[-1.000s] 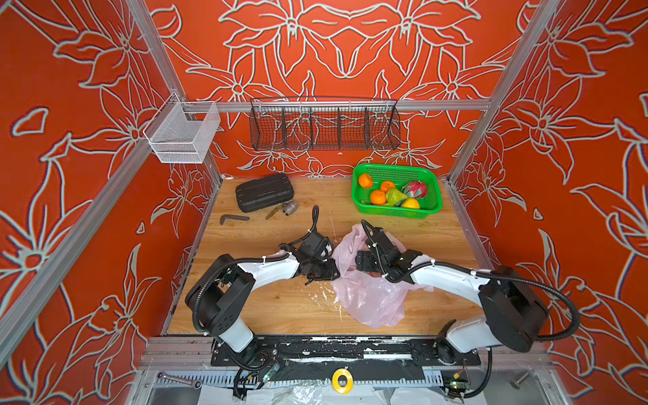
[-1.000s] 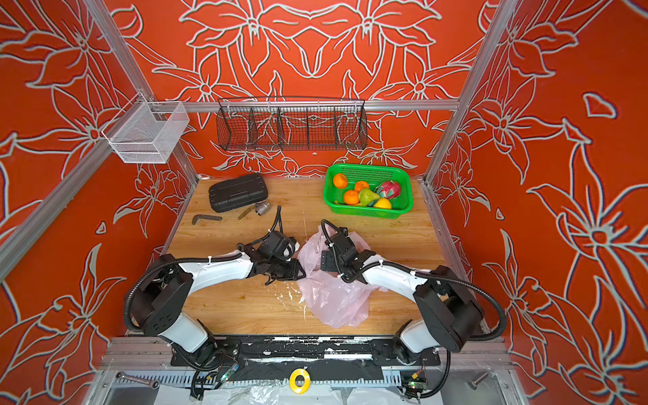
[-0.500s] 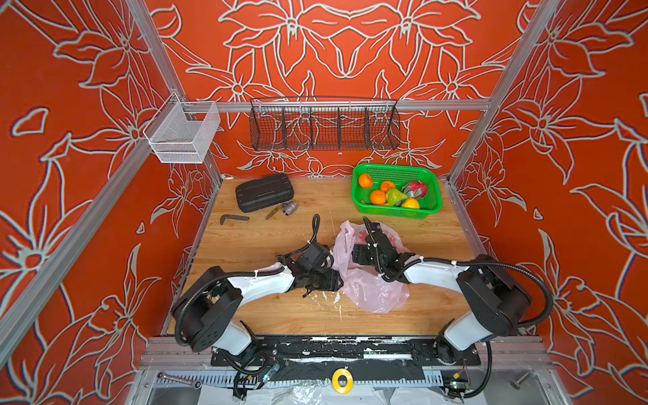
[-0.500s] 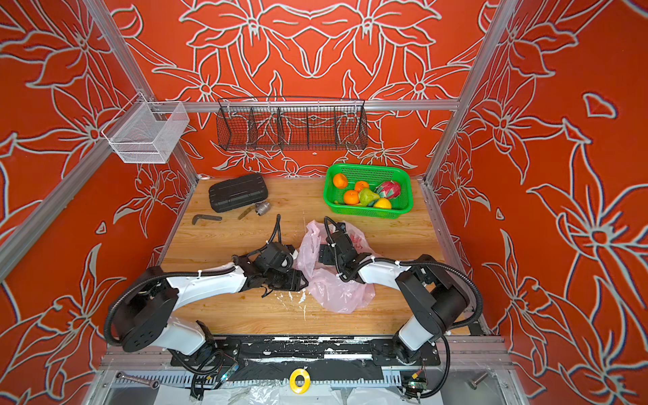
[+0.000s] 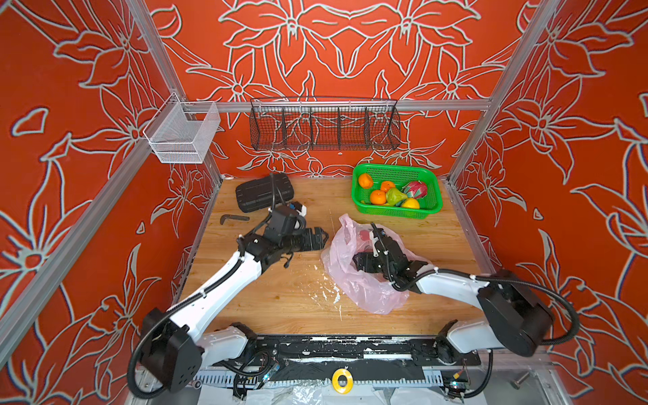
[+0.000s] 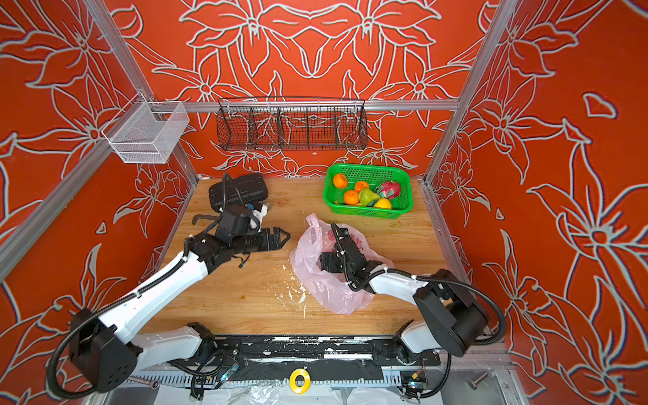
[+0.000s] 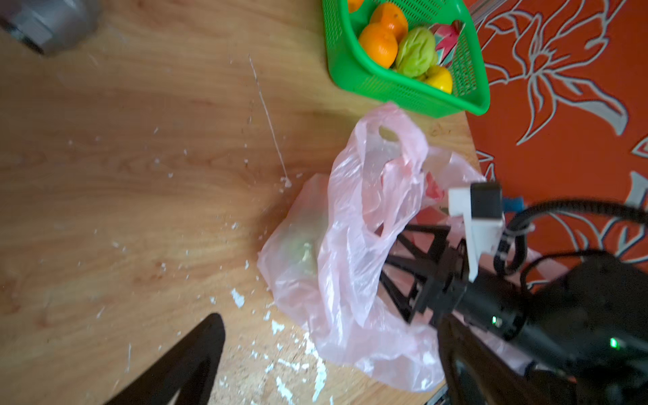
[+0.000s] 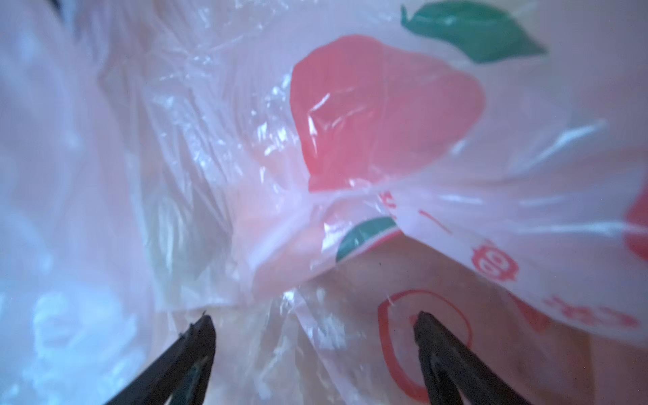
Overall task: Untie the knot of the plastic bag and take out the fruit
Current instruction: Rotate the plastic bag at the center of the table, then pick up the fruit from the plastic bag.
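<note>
The pink plastic bag [image 5: 368, 291] lies crumpled right of the table's middle, its mouth gaping. One handle loop [image 7: 385, 135] stands loose at its far end. The knot is out of view. My right gripper [image 5: 359, 261] reaches into the bag's mouth, open, with only plastic film [image 8: 315, 245] ahead of its fingertips [image 8: 201, 336]. A pale green fruit [image 7: 301, 245] shows through the plastic. My left gripper [image 5: 322, 238] hangs open just left of the bag, holding nothing. Oranges [image 5: 378, 197], a pear [image 5: 394, 196], a lemon [image 5: 410, 203] and a dragon fruit [image 5: 415, 188] lie in the green basket [image 5: 392, 212].
A black case [image 5: 263, 191] and an Allen key [image 5: 233, 219] lie at the back left of the wooden table [image 5: 280, 301]. White flecks [image 5: 326, 292] are scattered left of the bag. A black wire rack [image 5: 324, 126] and a white mesh bin [image 5: 182, 136] hang above.
My left gripper has opened and drawn back from the bag's left edge toward the back of the table. The right gripper stays inside the bag, which has shifted a little.
</note>
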You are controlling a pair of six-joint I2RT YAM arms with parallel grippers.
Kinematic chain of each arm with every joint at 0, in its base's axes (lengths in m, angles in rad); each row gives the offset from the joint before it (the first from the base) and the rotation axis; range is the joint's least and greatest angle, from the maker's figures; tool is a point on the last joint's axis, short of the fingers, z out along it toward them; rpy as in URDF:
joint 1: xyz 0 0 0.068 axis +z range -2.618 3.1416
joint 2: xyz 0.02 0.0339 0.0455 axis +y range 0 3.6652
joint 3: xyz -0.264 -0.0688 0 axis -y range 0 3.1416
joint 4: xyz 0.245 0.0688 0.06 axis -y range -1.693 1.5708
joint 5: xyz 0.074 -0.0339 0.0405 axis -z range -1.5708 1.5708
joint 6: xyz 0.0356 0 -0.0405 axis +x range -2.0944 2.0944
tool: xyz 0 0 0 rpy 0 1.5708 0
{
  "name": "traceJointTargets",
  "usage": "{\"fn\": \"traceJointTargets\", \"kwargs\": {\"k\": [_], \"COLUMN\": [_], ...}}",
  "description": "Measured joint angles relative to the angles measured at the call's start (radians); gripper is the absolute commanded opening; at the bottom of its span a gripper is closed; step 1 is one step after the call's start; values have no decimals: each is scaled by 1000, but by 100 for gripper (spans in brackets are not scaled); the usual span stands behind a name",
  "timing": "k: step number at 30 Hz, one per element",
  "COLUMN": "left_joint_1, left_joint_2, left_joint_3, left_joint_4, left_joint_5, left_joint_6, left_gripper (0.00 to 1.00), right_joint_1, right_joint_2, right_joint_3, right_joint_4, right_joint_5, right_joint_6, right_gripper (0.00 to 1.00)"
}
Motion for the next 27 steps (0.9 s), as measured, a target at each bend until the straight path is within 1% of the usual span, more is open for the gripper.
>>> {"fn": "traceJointTargets", "kwargs": {"k": [3, 6, 9, 12, 15, 16, 18, 20, 21, 23, 25, 26, 27], "left_joint_1": [13, 11, 1, -8, -17, -20, -21, -22, -23, -24, -31, -34, -39], "left_joint_2": [133, 259, 372, 492, 610, 646, 688, 709, 713, 713, 713, 713, 713], "left_joint_3": [98, 170, 250, 354, 451, 469, 470, 438, 408, 352, 300, 282, 263], "left_joint_4": [8, 2, -18, -41, -69, -74, -79, -76, -71, -60, -44, -35, -19], "left_joint_5": [76, 153, 194, 237, 271, 278, 288, 296, 303, 320, 330, 336, 338], "left_joint_6": [22, 47, 84, 119, 146, 157, 161, 169, 164, 162, 158, 157, 151], "left_gripper": [100, 97, 97, 97, 99, 95, 81, 75, 69, 53, 33, 25, 22], "right_joint_1": [0, 0, 0, 0, 0, 1, 1, 1, 1, 1, 1, 0, 0], "right_joint_2": [-89, -122, -88, -8, 30, 33, 33, 31, 29, 20, 6, -2, -12], "right_joint_3": [-29, -44, -49, -49, -37, -37, -37, -37, -38, -40, -42, -44, -48], "right_joint_4": [-35, -71, -107, -129, -105, -97, -91, -91, -92, -105, -124, -129, -133], "right_joint_5": [-12, -37, -70, -110, -119, -119, -116, -107, -98, -74, -46, -36, -23], "right_joint_6": [-13, -40, -61, -77, -84, -84, -78, -73, -71, -66, -63, -63, -63], "right_gripper": [83, 75, 73, 73, 74, 75, 77, 77, 78, 79, 80, 80, 81]}}
